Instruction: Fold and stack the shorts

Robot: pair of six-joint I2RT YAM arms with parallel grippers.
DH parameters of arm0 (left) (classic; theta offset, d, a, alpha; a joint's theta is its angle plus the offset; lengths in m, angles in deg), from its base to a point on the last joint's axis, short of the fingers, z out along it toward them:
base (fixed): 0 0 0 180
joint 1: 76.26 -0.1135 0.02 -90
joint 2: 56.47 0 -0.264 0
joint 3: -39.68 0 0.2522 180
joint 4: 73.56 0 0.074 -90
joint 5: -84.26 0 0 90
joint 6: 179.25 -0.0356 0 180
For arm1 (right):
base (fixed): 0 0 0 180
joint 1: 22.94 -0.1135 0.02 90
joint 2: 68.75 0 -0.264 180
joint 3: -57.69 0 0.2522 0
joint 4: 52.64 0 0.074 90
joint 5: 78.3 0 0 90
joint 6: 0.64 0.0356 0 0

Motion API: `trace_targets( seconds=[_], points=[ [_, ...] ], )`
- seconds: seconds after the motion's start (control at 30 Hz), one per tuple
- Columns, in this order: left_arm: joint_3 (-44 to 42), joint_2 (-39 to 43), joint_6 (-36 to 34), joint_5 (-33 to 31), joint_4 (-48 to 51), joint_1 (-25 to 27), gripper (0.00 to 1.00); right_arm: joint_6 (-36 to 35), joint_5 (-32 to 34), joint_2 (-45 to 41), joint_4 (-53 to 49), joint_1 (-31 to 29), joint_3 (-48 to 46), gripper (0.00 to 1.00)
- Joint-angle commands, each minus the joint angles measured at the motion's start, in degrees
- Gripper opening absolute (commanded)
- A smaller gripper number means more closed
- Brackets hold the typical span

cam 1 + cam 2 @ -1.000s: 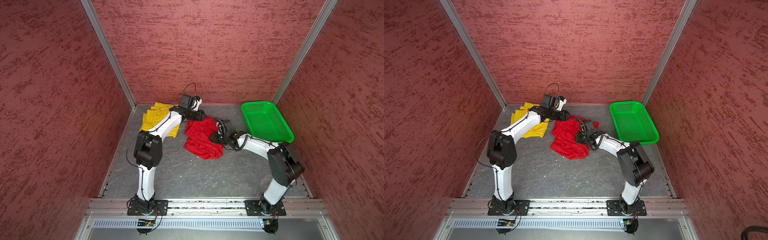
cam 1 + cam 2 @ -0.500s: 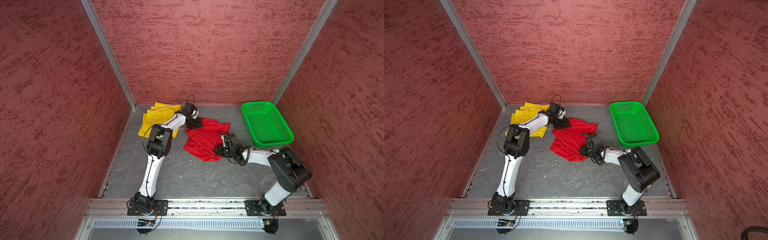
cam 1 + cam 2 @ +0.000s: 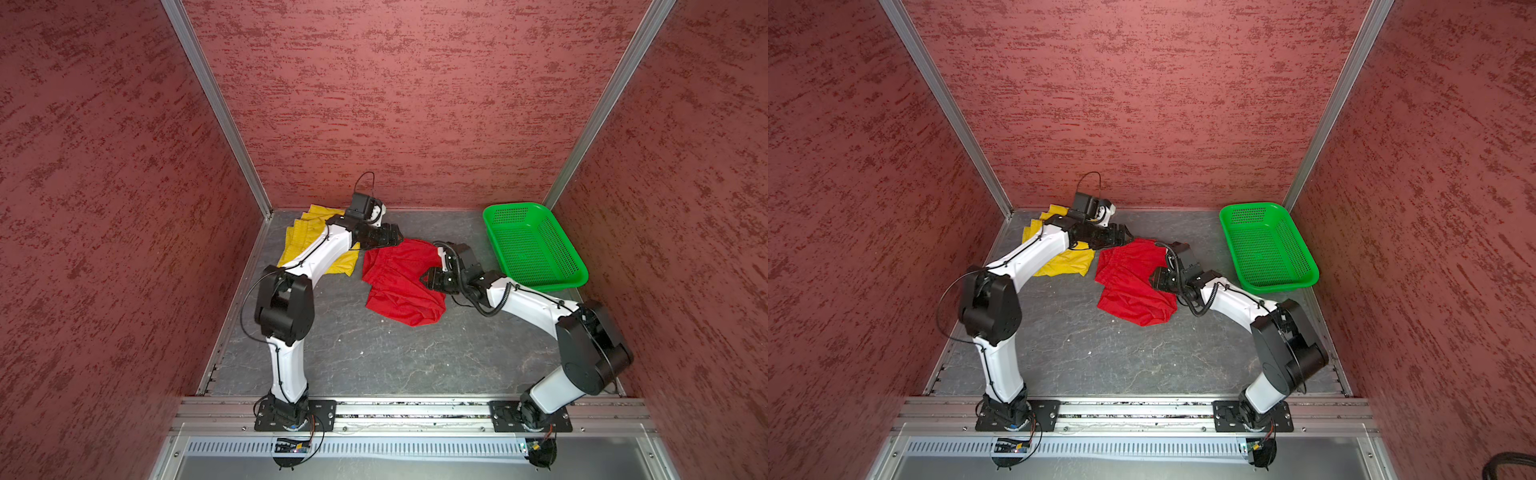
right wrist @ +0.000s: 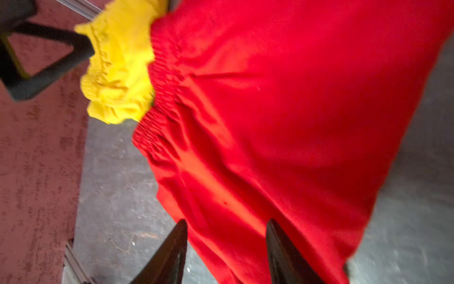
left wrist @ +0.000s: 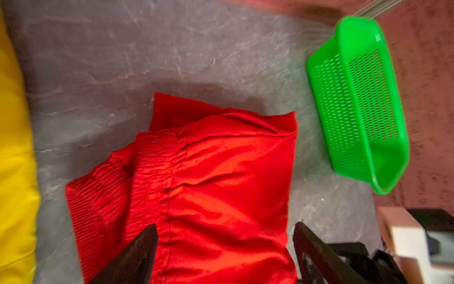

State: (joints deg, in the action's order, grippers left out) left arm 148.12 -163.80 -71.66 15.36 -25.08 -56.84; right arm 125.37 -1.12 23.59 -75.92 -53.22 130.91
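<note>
We see the red shorts (image 3: 399, 282) rumpled mid-table (image 3: 374, 357), a smooth, sheeny cloth. Their ribbed, gathered waistband is turned left toward the yellow shorts (image 3: 301, 237) in the far-left corner, and their long axis runs far-left to near-right. The left gripper (image 3: 395, 240) hangs spread wide over their far edge. The right gripper (image 3: 425, 279) straddles their right edge, jaws apart; we cannot tell if it pinches.

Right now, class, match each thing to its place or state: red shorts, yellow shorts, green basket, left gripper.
Things: 1 red shorts; 2 yellow shorts; 3 green basket; 4 left gripper.
Places or states: A back left corner; B jaws open; C right side, nothing inside; D middle of the table.
Pairs: 1-D; 2-A; 3-C; 4-B.
</note>
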Motion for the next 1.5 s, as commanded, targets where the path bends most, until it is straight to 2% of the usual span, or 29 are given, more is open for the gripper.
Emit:
trace_targets(
  seconds=[0.0,0.2,0.4,0.67,0.77,0.87,0.97,1.0,1.1,1.17,1.2,1.33,1.47],
  points=[
    [-6.46,2.0,2.21,1.27,-0.4,-3.52,0.9,-2.14,2.32,4.66,-2.69,-0.22,3.9,0.53],
    [-18.47,2.61,4.78,5.41,-3.28,-7.17,0.93,-1.89,2.93,11.27,-2.7,0.14,5.46,0.52],
    [-24.91,0.69,6.9,8.97,-7.58,-6.91,0.96,-0.69,2.48,12.55,-1.8,0.31,1.29,0.51],
    [-26.35,-5.09,8.68,9.48,-12.48,-2.94,0.96,0.64,0.98,12.76,0.88,0.31,-3.72,0.5],
    [-25.52,-8.27,9.85,9.69,-14.05,-1.79,0.93,1.22,0.15,12.78,1.98,0.31,-5.08,0.49],
    [-25.12,-10.31,12.04,9.73,-16.62,-0.4,0.84,2.53,-0.78,12.8,4.24,0.2,-7.48,0.48],
    [-24.26,-10.97,13.72,10.66,-19.01,1.16,0.7,4.69,-1.77,12.6,8.0,0.14,-10.27,0.47],
    [-24.05,-10.78,14.05,10.52,-19.71,1.63,0.62,5.28,-2.1,12.61,9.17,0.07,-10.91,0.46],
    [-22.42,-9.35,13.08,9.82,-19.51,2.48,0.23,5.85,-2.09,12.35,9.79,-0.04,-10.77,0.46],
    [-19.86,-7.8,9.65,6.83,-16.07,3.11,0.05,5.83,-1.9,11.2,10.18,-0.09,-10.57,0.46],
    [-18.14,-6.91,7.04,4.15,-13.67,3.54,0.0,5.65,-1.74,10.38,10.22,-0.07,-10.42,0.48],
    [-10.79,-4.9,-3.98,-4.54,-3.22,4.15,0.0,4.63,-0.68,5.94,8.46,-0.04,-9.7,0.56],
    [-2.58,-6.51,-14.1,-11.81,6.42,3.14,0.0,3.64,-0.25,1.55,6.65,-0.03,-10.11,0.58]
  ],
)
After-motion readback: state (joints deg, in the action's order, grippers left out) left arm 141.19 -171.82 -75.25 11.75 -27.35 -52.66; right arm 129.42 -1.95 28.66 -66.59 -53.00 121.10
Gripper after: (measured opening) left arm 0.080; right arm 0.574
